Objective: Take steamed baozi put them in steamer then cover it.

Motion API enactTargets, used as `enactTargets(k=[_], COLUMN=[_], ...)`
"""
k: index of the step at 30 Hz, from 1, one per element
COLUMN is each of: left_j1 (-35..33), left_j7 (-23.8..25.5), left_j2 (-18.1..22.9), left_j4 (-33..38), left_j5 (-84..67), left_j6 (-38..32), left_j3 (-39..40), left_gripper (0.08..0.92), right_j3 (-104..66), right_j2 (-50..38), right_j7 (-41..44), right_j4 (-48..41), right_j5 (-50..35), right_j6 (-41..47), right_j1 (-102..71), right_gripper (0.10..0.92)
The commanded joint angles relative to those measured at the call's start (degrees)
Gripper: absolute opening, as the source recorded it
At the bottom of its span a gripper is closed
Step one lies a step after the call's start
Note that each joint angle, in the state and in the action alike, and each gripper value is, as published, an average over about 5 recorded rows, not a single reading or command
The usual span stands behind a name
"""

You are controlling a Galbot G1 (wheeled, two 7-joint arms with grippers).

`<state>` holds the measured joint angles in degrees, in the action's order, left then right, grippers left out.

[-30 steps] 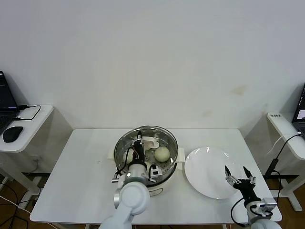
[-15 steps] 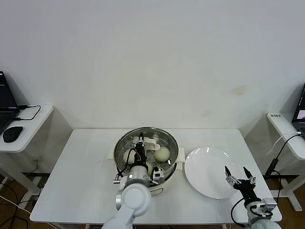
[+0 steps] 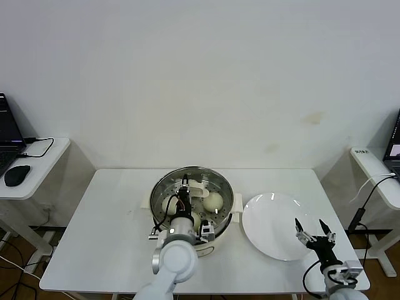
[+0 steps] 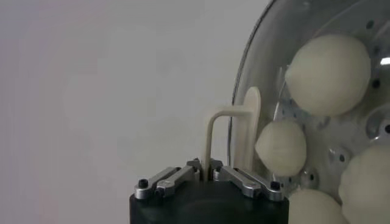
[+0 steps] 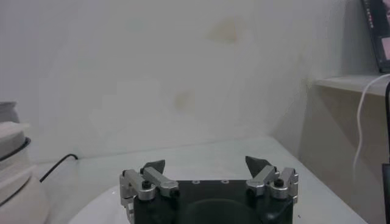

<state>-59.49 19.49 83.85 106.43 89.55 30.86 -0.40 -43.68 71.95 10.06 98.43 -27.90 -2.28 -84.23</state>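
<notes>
**Glass cover held over loaded steamer by left gripper**

Glass cover [image 3: 192,190], clear with a metal rim, sits over the mouth of the steamer [image 3: 220,230] at the middle of the table [image 3: 112,237]. Its cream-white handle [image 4: 234,137] lies directly between the fingers of the left gripper [image 3: 184,190], which are clamped shut on it. In the left wrist view the handle rises straight out from between the closed fingers, with the cover's curved rim just beyond.

Steamed baozi [image 4: 329,73] lie inside the steamer, below the left gripper and under the glass. Four show in the left wrist view through the cover, resting on the perforated tray, close together. The head view shows one bun clearly just to the right of the left gripper, another to its left, the rest partly hidden by the arm.

Right gripper [image 3: 314,232] hangs low at the near right of the table, well apart from the steamer, its fingers spread wide with nothing between them. It is over the right edge of a white plate [image 3: 269,219], which lies just beside the steamer's right handle. Whether the gripper touches the plate cannot be told.

Side tables stand to either side of the table; the left one [image 3: 44,169] carries a laptop [image 3: 7,134] and a mouse [image 3: 16,176].
</notes>
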Motion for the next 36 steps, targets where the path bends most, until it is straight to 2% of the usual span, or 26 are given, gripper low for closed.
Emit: enactTargets(k=[1,6,28,36], left_j1=[-0.3,-0.8,-6.7,-9.8], left_j7=[0.4,3.6,4.2,3.7], left_j2=[0.2,-0.2,-4.1,-5.7], left_j4=[-0.1,1.8,12.3,16.8], left_j5=[0.2,0.1,-2.5,-2.4], left_j6=[-0.3,-0.3,-0.5,-1.1], left_j3=[0.1,0.4,-1.6,-3.0], left_gripper=[0.147,0.18,0.792,0.823], right_j3=[-0.1,-0.1,-0.2,0.2], right_j2=[0.0,-0.1,-0.7,-1.1], right_j7=[0.0,0.1,0.1,-0.1], right_j4=[-0.1,-0.2,-0.4,0.7], right_j5=[0.0,0.0,0.3,-0.2], right_j6=[0.0,0.0,-0.1,0.8], right_j1=[0.0,0.1,-0.4,-0.8], right_gripper=[0.823,0.823,0.823,0.823])
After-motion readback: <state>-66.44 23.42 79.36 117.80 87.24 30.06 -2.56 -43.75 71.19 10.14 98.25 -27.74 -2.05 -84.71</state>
